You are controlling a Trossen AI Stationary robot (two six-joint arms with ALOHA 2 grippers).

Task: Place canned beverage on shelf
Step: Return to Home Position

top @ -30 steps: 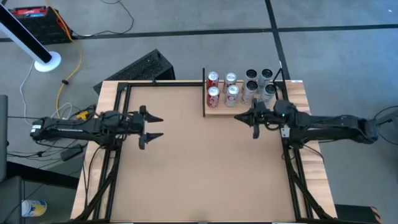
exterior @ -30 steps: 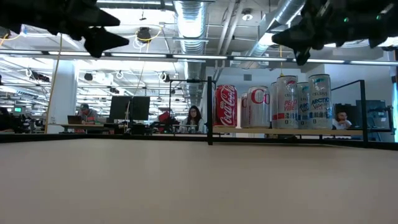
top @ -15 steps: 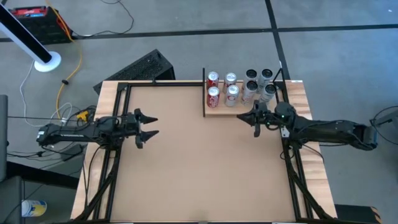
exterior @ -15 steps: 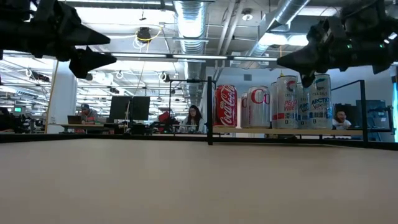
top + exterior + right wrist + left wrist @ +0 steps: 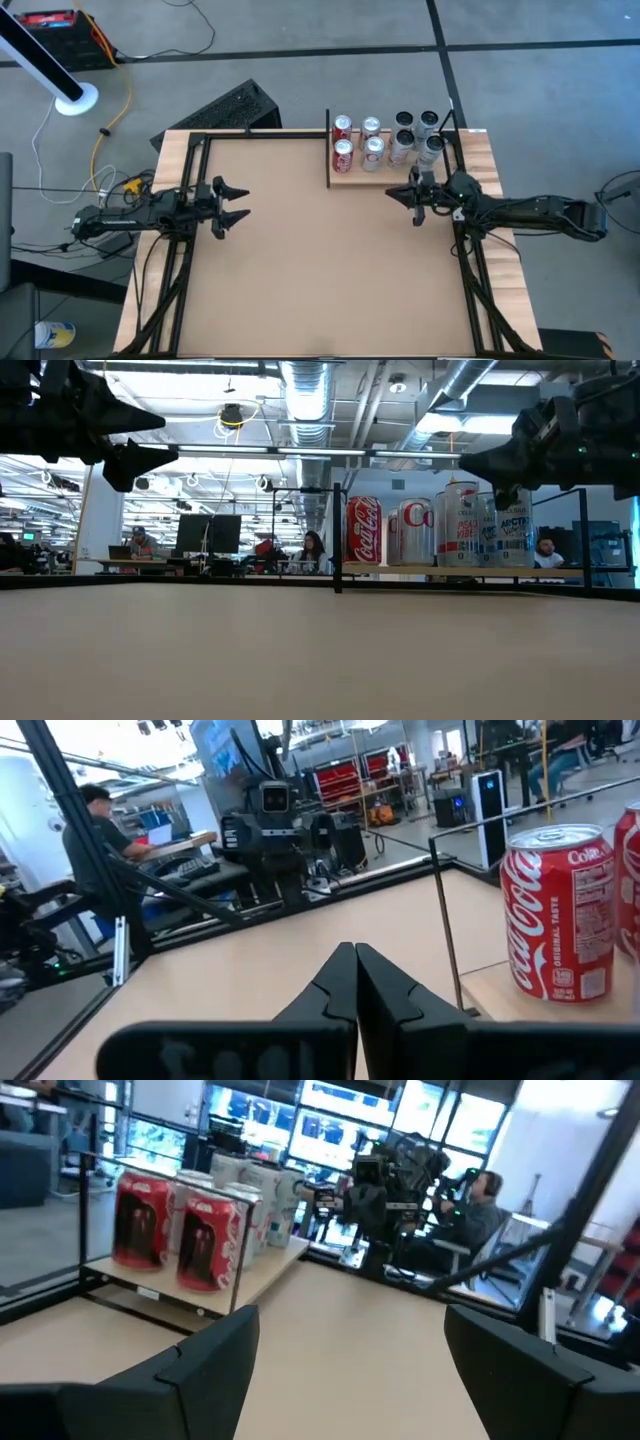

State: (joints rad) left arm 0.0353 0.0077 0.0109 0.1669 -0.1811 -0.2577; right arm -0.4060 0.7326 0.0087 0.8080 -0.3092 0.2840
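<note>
Several cans stand upright on their bases on the pale wood shelf at the table's far right. They are two red Coca-Cola cans, two silver cans and several dark-topped ones. A thin black bar stands upright at the shelf's left end. My right gripper is shut and empty, hovering just near of the shelf; its wrist view shows a red can ahead of it. My left gripper is open and empty, above the table's left side; in its wrist view the shelf lies far off.
Black frame rails run along the table's left, right and far edges. A black box-like object lies on the floor beyond the far edge. Bare brown tabletop lies between the arms. People sit in the room behind.
My left gripper has drawn back toward the table's left edge. My right gripper has drawn back toward the table's right edge and sunk a little, away from the shelf. The cans have not moved.
</note>
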